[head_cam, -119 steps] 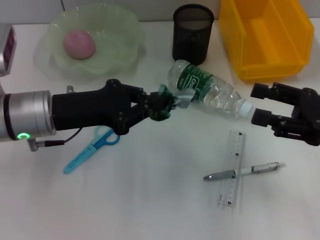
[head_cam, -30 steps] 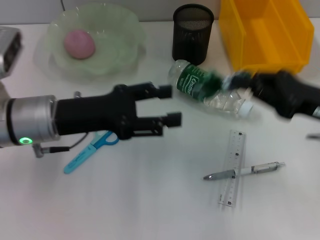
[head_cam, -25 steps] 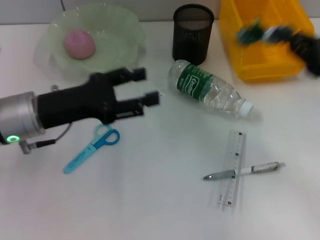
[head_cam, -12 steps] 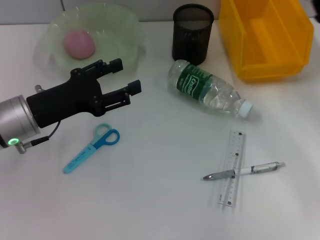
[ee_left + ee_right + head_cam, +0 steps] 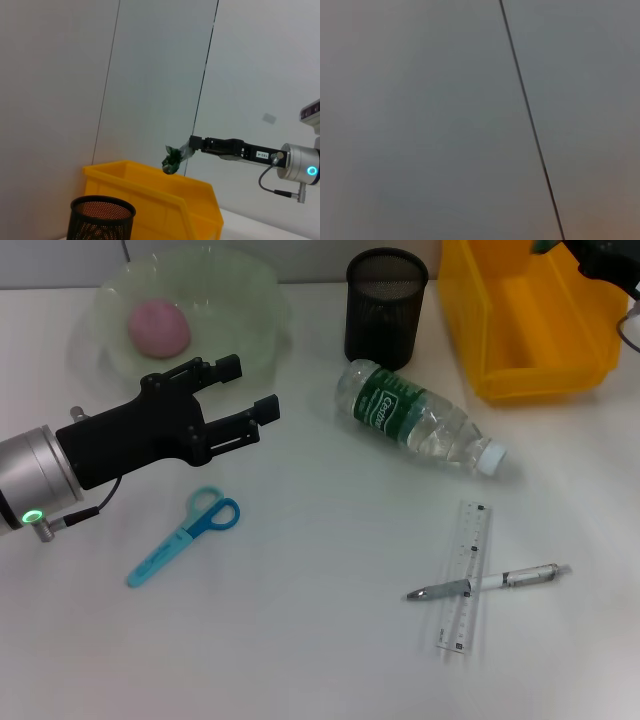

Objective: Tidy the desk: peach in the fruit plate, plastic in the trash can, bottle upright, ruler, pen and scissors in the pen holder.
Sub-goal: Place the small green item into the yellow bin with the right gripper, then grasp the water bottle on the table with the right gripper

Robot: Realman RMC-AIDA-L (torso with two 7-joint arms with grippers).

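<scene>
Two views carry the info. Left wrist view shows what head view barely catches: right gripper (image 5: 186, 148) pinching the crumpled green plastic (image 5: 173, 159), hanging above the trash can (image 5: 165, 197), not touching it. In head view only the tip of that arm shows at the top right corner, over the trash can (image 5: 530, 315). Right wrist view shows only grey wall panels and a dark seam.

Left gripper (image 5: 238, 400) has its fingers spread, nothing between them, near the fruit plate (image 5: 255, 300); peach (image 5: 158, 327) sits inside the plate.

Vs 0.5 s ago: left arm barely shifted; right arm was almost out of head view, now back at the corner.

White tabletop (image 5: 300, 640): bottle (image 5: 415, 427) lying on its side near the pen holder (image 5: 386, 307); pen (image 5: 490, 582) lying across the ruler (image 5: 464, 578); scissors (image 5: 185, 536) just beside the left arm. Pale wall behind.
</scene>
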